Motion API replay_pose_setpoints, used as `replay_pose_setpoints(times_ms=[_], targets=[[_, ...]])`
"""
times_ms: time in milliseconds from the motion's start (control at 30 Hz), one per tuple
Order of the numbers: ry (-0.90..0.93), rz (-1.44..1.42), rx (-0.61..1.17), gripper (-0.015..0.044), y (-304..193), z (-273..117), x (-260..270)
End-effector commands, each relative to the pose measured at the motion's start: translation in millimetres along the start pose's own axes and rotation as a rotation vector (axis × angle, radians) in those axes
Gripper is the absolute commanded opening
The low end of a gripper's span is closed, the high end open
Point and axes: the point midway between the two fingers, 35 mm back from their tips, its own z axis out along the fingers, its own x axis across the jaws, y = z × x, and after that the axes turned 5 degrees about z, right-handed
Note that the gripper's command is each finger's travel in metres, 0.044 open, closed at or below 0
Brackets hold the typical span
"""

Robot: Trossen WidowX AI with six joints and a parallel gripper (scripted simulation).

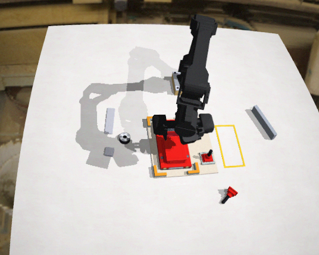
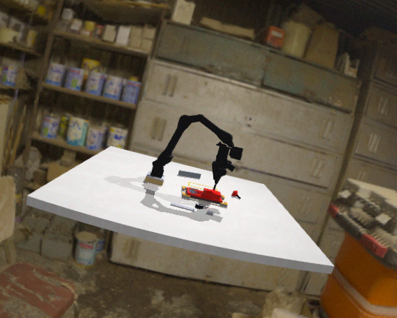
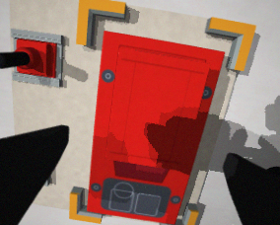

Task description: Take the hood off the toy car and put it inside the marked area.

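Nearest the top camera, a small red-headed peg (image 1: 229, 194) lying loose on the white table (image 1: 78, 205). Next back, the beige fixture board (image 1: 208, 170) with orange corner brackets (image 1: 193, 169), carrying the red toy car (image 1: 171, 152) flat; hood (image 3: 153, 111) in place on the car, between the brackets. Beside the car on the same board, a red block with a black upright post (image 1: 208, 157). Right of the board, apart from it, the yellow-outlined marked area (image 1: 230, 145). Poised above the car's far end, the gripper (image 1: 183, 125), fingers spread wide, gripping nothing, touching nothing. Leftward, a small grey block (image 1: 109, 151), a wheel (image 1: 124, 138), a pale bar (image 1: 109, 120). Far right, a grey bar (image 1: 264, 122).
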Motion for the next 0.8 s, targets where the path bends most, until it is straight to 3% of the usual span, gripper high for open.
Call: replay_pose_setpoints(times_ms=[0, 767], targets=[[-0.004, -0.005, 0.004, 0.044, 0, 3, -1], [-0.004, -0.005, 0.004, 0.044, 1, 17, -2]])
